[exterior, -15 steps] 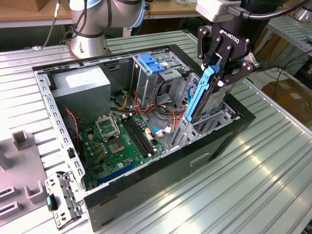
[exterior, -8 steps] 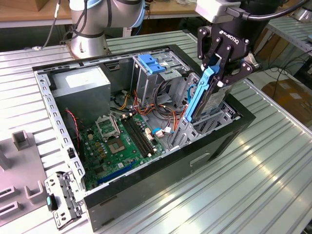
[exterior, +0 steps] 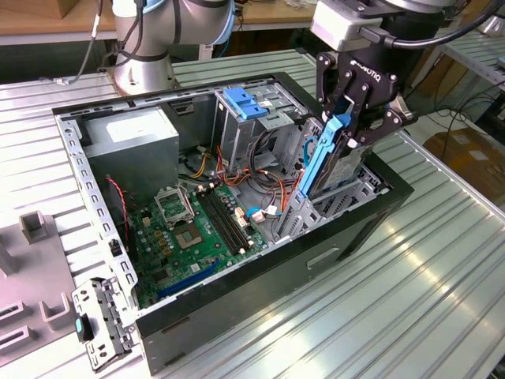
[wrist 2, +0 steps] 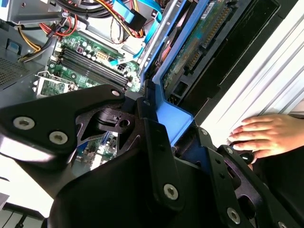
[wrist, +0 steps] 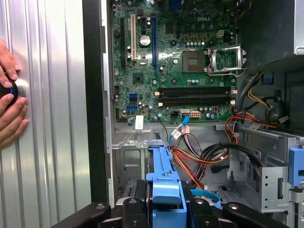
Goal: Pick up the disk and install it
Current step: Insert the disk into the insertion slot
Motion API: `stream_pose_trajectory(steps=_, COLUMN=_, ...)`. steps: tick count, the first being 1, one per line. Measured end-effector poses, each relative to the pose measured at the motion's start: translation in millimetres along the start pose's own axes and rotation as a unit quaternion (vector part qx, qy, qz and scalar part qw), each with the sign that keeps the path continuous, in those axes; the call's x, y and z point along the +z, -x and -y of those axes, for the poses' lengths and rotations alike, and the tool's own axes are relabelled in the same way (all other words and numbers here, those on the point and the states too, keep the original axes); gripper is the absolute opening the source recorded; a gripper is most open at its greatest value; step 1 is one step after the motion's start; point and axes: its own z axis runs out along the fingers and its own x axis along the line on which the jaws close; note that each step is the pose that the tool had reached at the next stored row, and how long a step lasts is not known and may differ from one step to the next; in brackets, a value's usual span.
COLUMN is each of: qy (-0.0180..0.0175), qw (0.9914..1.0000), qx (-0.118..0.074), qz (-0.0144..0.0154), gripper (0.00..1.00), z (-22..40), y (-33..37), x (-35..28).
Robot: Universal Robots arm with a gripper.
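- The disk point(exterior: 347, 170) stands steeply on end at the end of the computer case point(exterior: 260, 264) on the exterior view's right. Its lower end is down inside the drive bay point(exterior: 371, 189) there, and its upper end is in the hand point(exterior: 359, 114).
- The hand is closed on the disk's upper end from above, with the jaws clamped across its flat faces. In both wrist views the blue rail point(wrist: 164, 183) runs straight out from between the black fingers point(wrist 2: 156, 142).
- The disk's long axis is near vertical, and its top leans a little toward the exterior view's right. In the exterior view the blue rail point(exterior: 323, 158) faces the inside of the case.
- The bay's metal walls lie close on both sides of the disk. Judged from that, there is little room sideways and the free direction is along the disk's own length.
- Orange and red cables point(exterior: 264, 178) lie just beside the bay, on the side toward the motherboard point(exterior: 197, 225). The tall cage point(exterior: 245, 118) with the blue latch stands farther in, apart from the disk.
- Outside the case wall nearest the bay, a person's fingers point(wrist 2: 259, 130) rest on the ribbed surface point(exterior: 394, 308), near the case but not touching the disk.
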Motion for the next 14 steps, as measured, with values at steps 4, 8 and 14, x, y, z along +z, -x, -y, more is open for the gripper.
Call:
stream_pose_trajectory(steps=4, qy=0.0, qw=1.0, qx=0.0, qz=0.0, gripper=0.37, z=-0.3, y=0.0, x=7.8)
stream_pose_trajectory(steps=8, qy=0.0, qw=1.0, qx=0.0, qz=0.0, gripper=0.37, z=-0.6, y=0.1, x=15.2)
stream_pose_trajectory(steps=14, qy=0.0, qw=1.0, qx=0.0, qz=0.0, gripper=0.37, z=-1.0, y=0.1, x=23.2)
